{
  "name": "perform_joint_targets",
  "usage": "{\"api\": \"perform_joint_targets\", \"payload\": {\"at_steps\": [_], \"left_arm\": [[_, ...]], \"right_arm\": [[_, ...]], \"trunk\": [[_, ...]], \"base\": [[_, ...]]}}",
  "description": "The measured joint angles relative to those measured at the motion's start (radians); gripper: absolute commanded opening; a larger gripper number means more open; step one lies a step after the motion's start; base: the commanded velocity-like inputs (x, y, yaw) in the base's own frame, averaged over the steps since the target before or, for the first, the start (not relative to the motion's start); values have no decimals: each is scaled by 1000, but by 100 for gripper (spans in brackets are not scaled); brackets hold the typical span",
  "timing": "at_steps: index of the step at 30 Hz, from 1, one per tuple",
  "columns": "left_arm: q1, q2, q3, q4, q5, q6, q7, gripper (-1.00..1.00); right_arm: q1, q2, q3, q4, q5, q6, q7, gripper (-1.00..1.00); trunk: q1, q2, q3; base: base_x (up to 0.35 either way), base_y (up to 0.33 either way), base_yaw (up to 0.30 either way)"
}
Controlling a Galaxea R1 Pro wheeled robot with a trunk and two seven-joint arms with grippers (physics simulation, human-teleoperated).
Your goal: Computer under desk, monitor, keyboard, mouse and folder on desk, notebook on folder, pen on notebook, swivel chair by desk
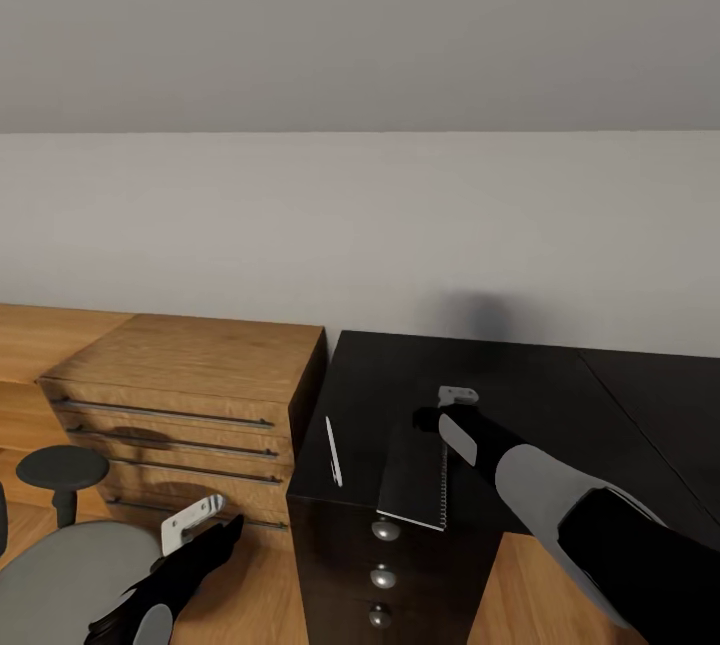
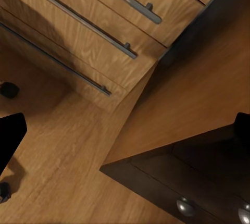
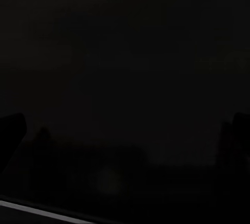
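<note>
The notebook (image 1: 413,478) lies flat on the black worktop (image 1: 560,385), at its front edge above the drawer unit, with one corner just over the lip. The pen (image 1: 333,451) lies on the same surface a little to its left, apart from it. Both sit on bare worktop, so the stack the task asks for is not yet built; no blue folder is there for them to rest on.

The right gripper (image 1: 447,407) is low over the far end of the notebook, at or just above its spiral edge. That looks like a position for taking hold of the notebook or sliding it, but I cannot tell whether its fingers are open or closed. The right wrist view is almost wholly dark, which fits a camera close to the glossy black top.

The left gripper (image 1: 203,517) hangs low beside the wooden dresser (image 1: 190,380), over the floor to the right of the chair seat (image 1: 70,565), seemingly parked out of the way. Its fingers look apart and hold nothing.
</note>
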Motion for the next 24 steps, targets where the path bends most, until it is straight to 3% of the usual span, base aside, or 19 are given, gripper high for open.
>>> {"api": "perform_joint_targets", "payload": {"at_steps": [24], "left_arm": [[0, 5, 4, 1, 2, 0, 0, 100]], "right_arm": [[0, 0, -1, 0, 0, -2, 3, 100]], "trunk": [[0, 0, 0]], "base": [[-51, 9, 0]]}}
